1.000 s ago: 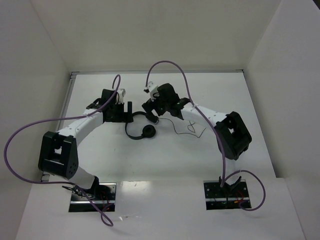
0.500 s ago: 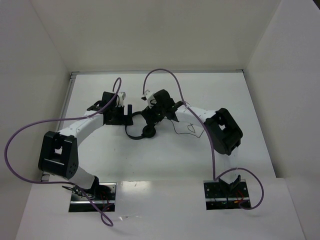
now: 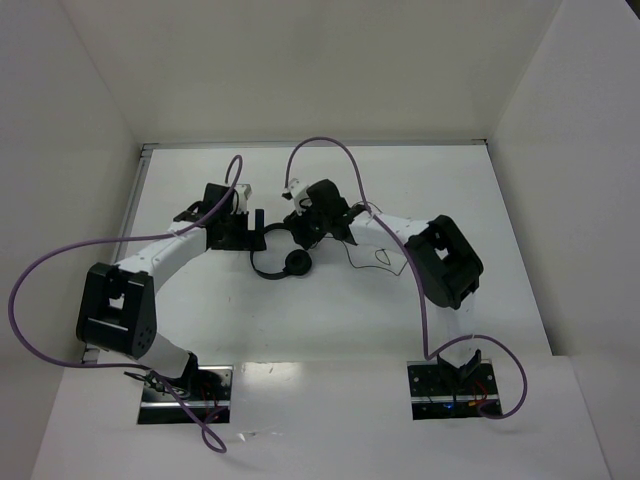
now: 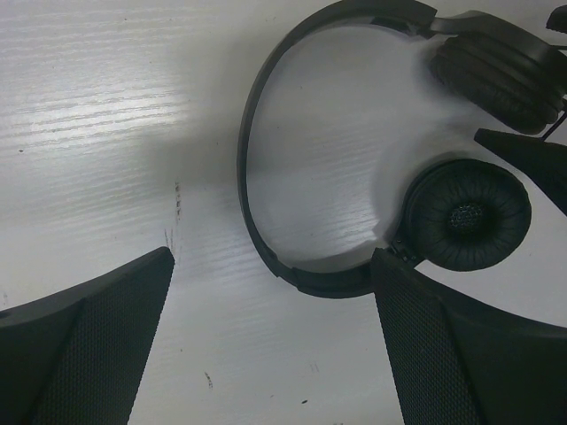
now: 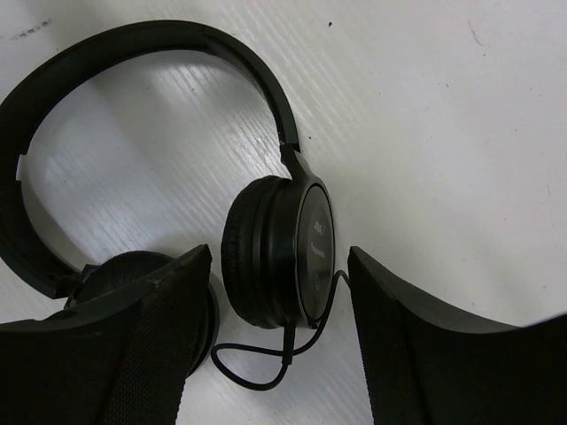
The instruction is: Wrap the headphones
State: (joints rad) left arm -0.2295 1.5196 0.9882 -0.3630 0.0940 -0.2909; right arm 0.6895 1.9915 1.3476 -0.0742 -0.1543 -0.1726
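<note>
Enclosing the white table (image 3: 330,310), plain walls (image 3: 300,70) surround the headphones (image 3: 296,263).

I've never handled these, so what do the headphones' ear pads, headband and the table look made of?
Ear pad: soft leatherette, probably; matte black, finely wrinkled. Headband: looks like smooth matte black plastic. Table: white, faintly streaked grain, perhaps laminate or painted wood.

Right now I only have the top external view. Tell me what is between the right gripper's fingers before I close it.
Observer: The right gripper is open; one ear cup of the headphones stands on edge between its fingers.
Operator: Report the cord.
Observer: The cord leaves that cup and loops on the table.
Operator: Now the left gripper.
Observer: Open over the headband; the other ear pad lies face up beside one finger.
</note>
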